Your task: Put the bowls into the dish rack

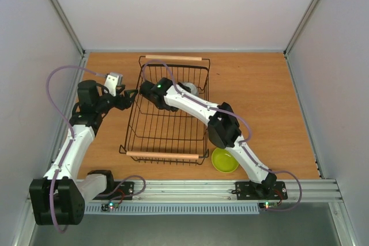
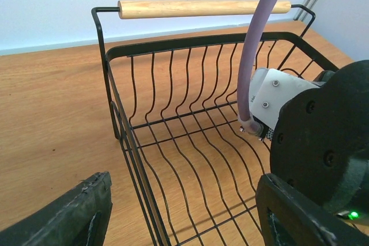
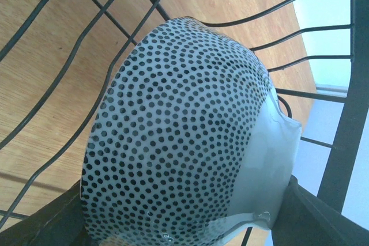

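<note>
We see the dish rack (image 1: 164, 129) in the middle of the top view. It stands on the wooden table (image 1: 259, 96), with one wooden handle (image 1: 173, 57) at its upper end and another at its lower end. The right gripper (image 3: 181, 229) reaches into the rack's upper right corner and is clenched on a pale grey bowl (image 3: 184, 125) covered with black dots. The bowl is tipped on its side, close to the wires of the rack's wall. The left gripper (image 2: 184, 223) hangs just outside the rack's left wall, near its upper end. Its fingers (image 2: 75, 211) are spread wide, grasping nothing. A lime green bowl (image 1: 225, 160) sits on the table just beside the rack's lower right corner, partly under the right arm (image 1: 230, 133).
</note>
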Motion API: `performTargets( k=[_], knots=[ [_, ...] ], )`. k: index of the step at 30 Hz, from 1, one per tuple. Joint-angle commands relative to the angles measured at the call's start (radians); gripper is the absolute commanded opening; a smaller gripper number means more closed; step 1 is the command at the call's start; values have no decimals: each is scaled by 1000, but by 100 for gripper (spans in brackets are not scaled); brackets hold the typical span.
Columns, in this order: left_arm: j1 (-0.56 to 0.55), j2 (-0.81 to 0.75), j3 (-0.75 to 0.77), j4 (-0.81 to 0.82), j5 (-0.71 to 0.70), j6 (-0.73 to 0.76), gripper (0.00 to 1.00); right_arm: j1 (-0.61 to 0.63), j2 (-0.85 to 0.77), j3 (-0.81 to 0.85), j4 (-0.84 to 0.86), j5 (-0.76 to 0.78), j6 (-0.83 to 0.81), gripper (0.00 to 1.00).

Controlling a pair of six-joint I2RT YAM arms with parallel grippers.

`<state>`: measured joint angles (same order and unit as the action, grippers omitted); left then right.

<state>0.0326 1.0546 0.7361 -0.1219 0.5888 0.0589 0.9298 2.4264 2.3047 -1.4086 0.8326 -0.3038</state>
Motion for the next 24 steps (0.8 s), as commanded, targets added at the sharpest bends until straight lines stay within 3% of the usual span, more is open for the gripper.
performTargets(
  k=[1,8,14,16,24],
  knots=[
    [6,5,-7,51,18,2,69,-17,22,5,-31,25,20,2],
    [5,14,-5,47,36,4,69,-44,51,1,-23,-14,19,26],
    [6,15,-4,46,32,5,69,-52,45,-7,-10,-72,9,72],
    [6,15,-4,46,33,7,69,-49,28,-31,17,-86,-3,97],
    [6,19,-7,49,34,9,69,-28,-135,-190,162,-179,-55,99]
  ],
)
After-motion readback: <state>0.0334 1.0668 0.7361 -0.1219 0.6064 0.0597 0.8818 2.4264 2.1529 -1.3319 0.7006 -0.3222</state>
